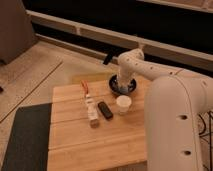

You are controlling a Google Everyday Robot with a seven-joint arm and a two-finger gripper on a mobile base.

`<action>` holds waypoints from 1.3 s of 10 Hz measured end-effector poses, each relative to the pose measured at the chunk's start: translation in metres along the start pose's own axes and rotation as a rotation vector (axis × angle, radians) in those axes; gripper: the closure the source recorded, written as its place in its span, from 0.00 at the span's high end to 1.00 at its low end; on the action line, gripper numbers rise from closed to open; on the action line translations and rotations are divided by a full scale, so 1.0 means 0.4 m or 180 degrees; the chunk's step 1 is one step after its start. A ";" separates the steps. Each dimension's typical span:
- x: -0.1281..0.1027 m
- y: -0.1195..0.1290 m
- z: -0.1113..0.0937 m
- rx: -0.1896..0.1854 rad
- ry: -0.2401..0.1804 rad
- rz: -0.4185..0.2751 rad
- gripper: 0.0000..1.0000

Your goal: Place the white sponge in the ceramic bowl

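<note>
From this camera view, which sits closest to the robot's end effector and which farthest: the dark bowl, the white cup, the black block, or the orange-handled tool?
The end effector reaches down into the bowl, at the table's far edge.
1. Ceramic bowl: directly under it.
2. White cup: just in front of the bowl.
3. Black block and orange-handled tool: both farther left, too close to rank.

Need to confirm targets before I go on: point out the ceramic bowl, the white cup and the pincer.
ceramic bowl (113,86): camera view, on its dark left rim.
white cup (123,104): camera view, on its side wall below the rim.
pincer (123,88): camera view, at its tip down inside the bowl, shut.
</note>
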 end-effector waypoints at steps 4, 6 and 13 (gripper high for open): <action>-0.097 0.082 0.045 -0.0172 -0.0006 -0.0427 0.00; -0.103 0.118 0.085 -0.0283 0.0051 -0.0524 0.00; -0.115 0.252 0.167 -0.0719 0.0152 -0.0508 0.00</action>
